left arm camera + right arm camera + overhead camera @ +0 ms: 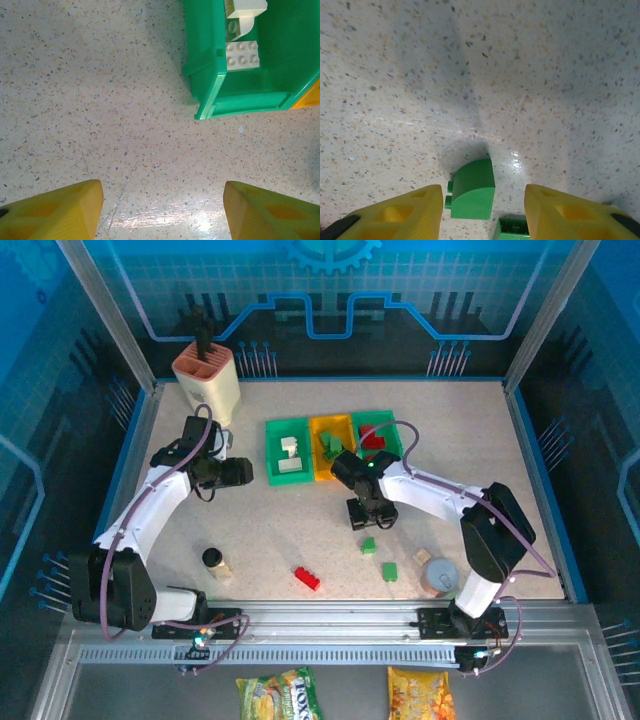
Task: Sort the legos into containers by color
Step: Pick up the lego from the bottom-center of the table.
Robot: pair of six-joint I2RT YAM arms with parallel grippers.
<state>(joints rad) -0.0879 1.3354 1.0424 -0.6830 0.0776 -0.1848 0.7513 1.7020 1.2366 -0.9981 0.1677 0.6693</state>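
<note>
Brick (471, 190) in green lies on the counter (480, 75) between my right jaws, half open, empty. I should centre and grip its flat sides, clear of its neighbour (512, 227); left jaws wide, empty.

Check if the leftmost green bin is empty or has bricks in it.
Not empty: the leftmost green bin holds white bricks; the left wrist view shows them inside.
</note>
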